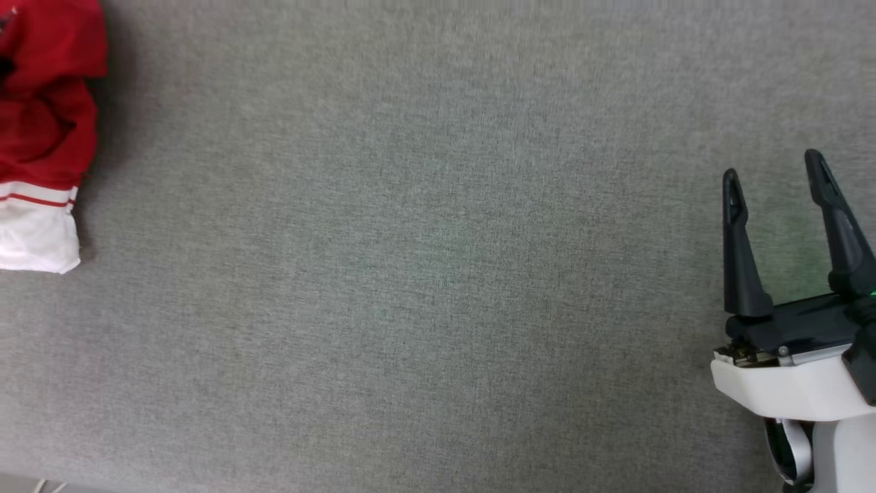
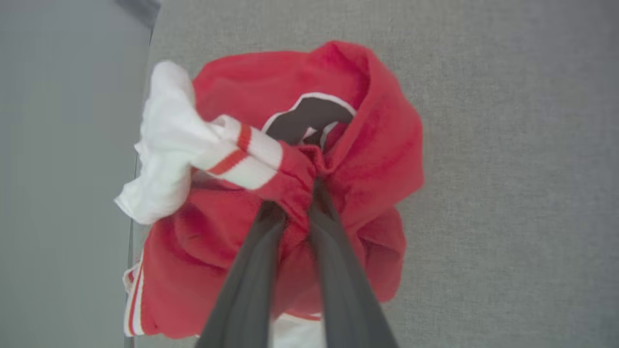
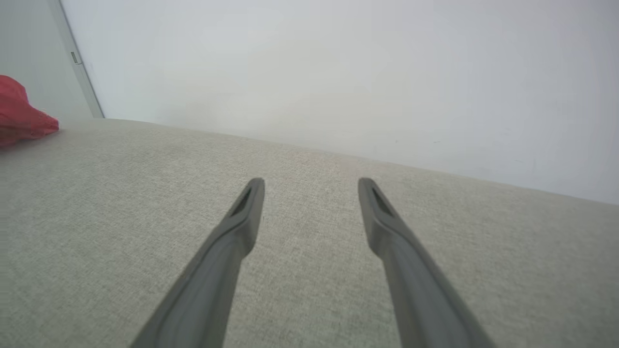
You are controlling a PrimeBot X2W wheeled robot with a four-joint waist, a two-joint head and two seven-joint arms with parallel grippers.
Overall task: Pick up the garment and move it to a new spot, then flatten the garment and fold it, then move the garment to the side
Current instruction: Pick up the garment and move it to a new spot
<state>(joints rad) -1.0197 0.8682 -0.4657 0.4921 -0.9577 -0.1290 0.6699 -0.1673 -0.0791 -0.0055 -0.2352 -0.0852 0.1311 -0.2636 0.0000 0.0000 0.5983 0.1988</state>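
The garment (image 1: 41,123) is a crumpled red jersey with a white sleeve and red stripe, bunched at the far left edge of the grey table in the head view. In the left wrist view the garment (image 2: 377,145) shows its red body, a white striped sleeve and a black-and-white print. My left gripper (image 2: 302,193) is shut on a fold of red fabric at the middle of the heap, fingertips buried in cloth. My right gripper (image 1: 773,171) stands open over bare table at the lower right, far from the jersey. In the right wrist view a red corner of the garment (image 3: 22,116) sits at the far left, and the right gripper (image 3: 312,186) holds nothing.
The grey fabric-covered table (image 1: 410,274) spreads wide between the jersey and my right gripper. Its left edge (image 2: 135,193) runs right beside the garment, with grey floor beyond. A pale wall (image 3: 338,72) rises behind the table's far edge.
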